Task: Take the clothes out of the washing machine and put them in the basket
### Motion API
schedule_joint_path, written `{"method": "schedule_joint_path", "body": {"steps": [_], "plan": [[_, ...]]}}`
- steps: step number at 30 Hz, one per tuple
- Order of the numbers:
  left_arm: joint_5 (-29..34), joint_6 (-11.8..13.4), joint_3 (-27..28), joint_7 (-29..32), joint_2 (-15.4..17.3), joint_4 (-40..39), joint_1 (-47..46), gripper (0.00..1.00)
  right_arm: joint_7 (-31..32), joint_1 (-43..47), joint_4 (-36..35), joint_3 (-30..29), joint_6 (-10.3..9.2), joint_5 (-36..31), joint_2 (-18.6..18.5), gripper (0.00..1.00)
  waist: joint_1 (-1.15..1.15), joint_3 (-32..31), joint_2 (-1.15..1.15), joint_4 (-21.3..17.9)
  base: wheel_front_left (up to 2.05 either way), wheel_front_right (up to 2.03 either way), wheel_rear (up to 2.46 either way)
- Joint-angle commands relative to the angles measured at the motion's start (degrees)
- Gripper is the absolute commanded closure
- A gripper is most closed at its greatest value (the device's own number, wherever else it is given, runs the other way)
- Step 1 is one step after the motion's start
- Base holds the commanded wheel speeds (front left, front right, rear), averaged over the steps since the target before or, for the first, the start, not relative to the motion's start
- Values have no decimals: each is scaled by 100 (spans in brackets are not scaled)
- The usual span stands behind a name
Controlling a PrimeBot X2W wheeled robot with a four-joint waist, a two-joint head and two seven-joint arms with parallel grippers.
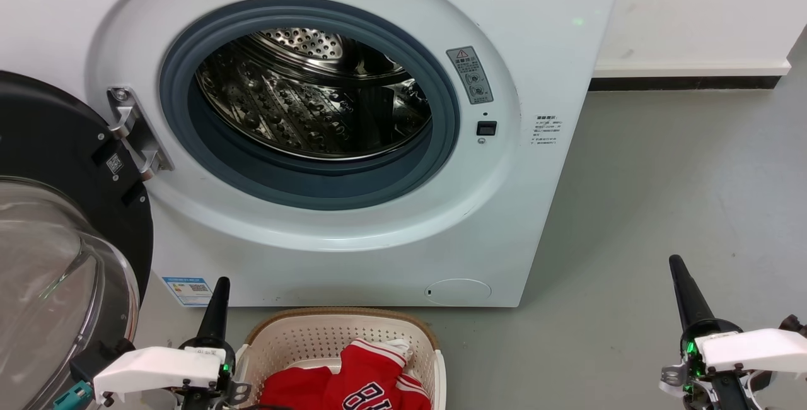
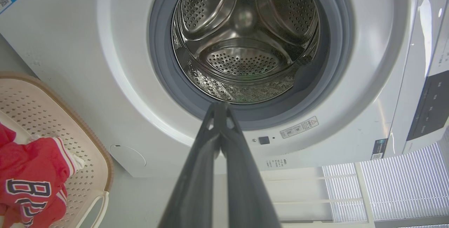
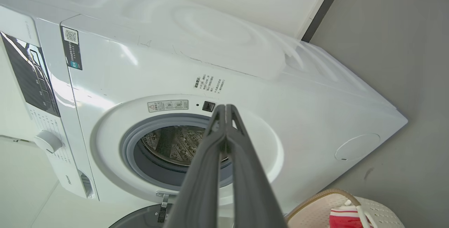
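Note:
The white washing machine [image 1: 353,233] stands with its black-rimmed glass door [image 1: 57,258] swung open to the left, and its steel drum [image 1: 315,94] holds nothing. On the floor in front sits the cream basket [image 1: 296,334] with the red clothes [image 1: 353,378] in it, the lettered jersey on top. My left gripper [image 1: 220,284] is shut beside the basket's left rim, holding nothing. My right gripper [image 1: 676,262] is shut over bare floor at the right. The left wrist view looks past the shut left gripper [image 2: 220,104] into the drum [image 2: 245,38]; the basket [image 2: 84,151] and the clothes [image 2: 31,175] lie at its lower left.
Grey floor [image 1: 662,195] spreads to the right of the machine up to a white wall with a dark skirting strip [image 1: 687,82]. The right wrist view shows the machine [image 3: 245,63] tilted, the shut right gripper [image 3: 225,106] and the basket's rim [image 3: 315,200].

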Motion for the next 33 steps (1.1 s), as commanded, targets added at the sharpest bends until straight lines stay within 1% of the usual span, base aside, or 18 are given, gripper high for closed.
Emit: {"method": "schedule_joint_path", "body": {"steps": [1, 33], "plan": [[-94, -41, 18, 16, -3, -13, -133, 100, 33, -117, -13, -9, -1, 112, -26, 100, 0, 0, 0, 1, 0, 0, 0], [-1622, -145, 129, 381, -13, 86, -332, 100, 390, -283, 113, -31, -2, 1722, -32, 100, -1, 7, 0, 54, 0, 0, 0]]}}
